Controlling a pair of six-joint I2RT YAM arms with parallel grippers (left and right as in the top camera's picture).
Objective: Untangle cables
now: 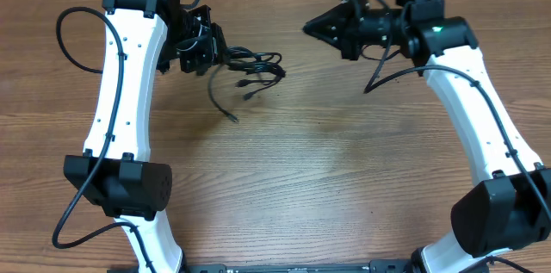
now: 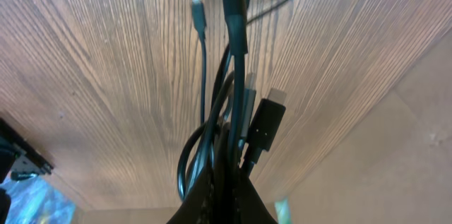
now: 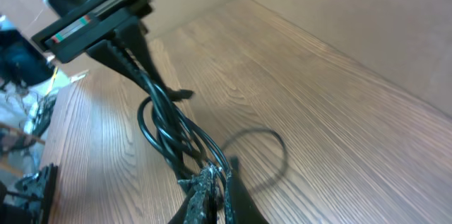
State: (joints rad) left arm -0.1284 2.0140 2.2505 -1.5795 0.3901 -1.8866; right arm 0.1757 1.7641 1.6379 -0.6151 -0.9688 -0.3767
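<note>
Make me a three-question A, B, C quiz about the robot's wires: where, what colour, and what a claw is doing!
1. Where are the cables? A at the left claw B lying alone, untouched C out of view
2. What colour are they? A red B black C white
3. How is the left claw? A wide open B shut on the cables C hidden
Answers: 1 A, overhead shows them sticking out from it; 2 B, black in every view; 3 B, its wrist view shows them pinched.
</note>
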